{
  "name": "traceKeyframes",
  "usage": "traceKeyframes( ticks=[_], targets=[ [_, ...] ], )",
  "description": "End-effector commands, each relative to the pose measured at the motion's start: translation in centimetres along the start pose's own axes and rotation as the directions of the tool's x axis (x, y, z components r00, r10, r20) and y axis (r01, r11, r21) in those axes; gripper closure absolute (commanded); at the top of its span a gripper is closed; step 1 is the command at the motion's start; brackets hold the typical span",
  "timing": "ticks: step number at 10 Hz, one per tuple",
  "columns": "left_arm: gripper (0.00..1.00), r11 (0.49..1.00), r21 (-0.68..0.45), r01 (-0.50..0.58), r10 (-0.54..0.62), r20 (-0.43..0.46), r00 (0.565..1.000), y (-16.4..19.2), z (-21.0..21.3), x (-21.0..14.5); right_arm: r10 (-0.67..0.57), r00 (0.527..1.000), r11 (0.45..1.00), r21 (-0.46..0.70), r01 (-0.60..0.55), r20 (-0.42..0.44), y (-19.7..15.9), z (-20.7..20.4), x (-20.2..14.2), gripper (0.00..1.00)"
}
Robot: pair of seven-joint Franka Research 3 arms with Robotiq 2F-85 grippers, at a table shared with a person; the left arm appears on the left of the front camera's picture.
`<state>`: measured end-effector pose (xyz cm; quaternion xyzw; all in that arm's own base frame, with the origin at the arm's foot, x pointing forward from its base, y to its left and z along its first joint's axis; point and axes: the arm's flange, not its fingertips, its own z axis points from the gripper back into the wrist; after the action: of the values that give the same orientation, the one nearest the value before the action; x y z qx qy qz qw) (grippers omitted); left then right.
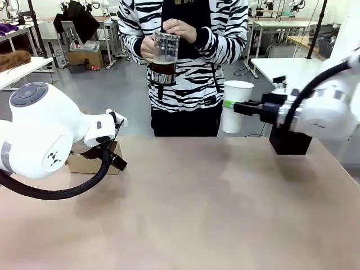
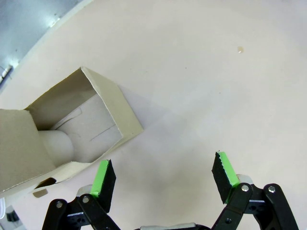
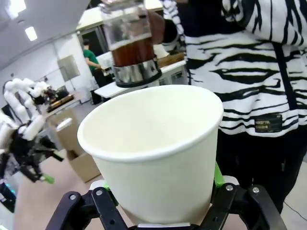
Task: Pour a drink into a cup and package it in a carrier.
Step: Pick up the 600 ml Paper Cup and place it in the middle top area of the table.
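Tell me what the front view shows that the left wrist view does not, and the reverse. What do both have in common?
Front view: at the far side a person's hands hold the pitcher with the dark drink in it. The right gripper is shut on the cup, which it holds upright, off the table.
Left wrist view: the left gripper is open, its green pads wide apart, and you look into the carrier's open inside.
Both: the brown carrier resting on the table.
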<state>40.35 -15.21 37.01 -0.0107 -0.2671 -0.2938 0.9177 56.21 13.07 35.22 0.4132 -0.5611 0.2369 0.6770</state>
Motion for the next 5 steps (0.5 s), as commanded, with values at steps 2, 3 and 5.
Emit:
traceKeyframes(
  ticks=[2,3,5],
  targets=[
    [0.0,1.0,-0.002,-0.001,0.001,0.002,1.0,0.0,0.0,0.0,0.095,0.994,0.991,-0.097,-0.089,0.052,-3.8,-4.9,-4.1,0.2],
    [0.0,1.0,-0.002,-0.001,0.001,0.002,1.0,0.0,0.0,0.0,0.099,0.992,0.99,-0.103,-0.091,0.072,-4.6,-5.5,-5.4,0.2],
    [0.0,1.0,-0.002,-0.001,0.001,0.002,1.0,0.0,0.0,0.0,0.136,0.988,0.986,-0.105,-0.128,0.068,-5.6,-6.1,-7.2,0.2]
  ],
)
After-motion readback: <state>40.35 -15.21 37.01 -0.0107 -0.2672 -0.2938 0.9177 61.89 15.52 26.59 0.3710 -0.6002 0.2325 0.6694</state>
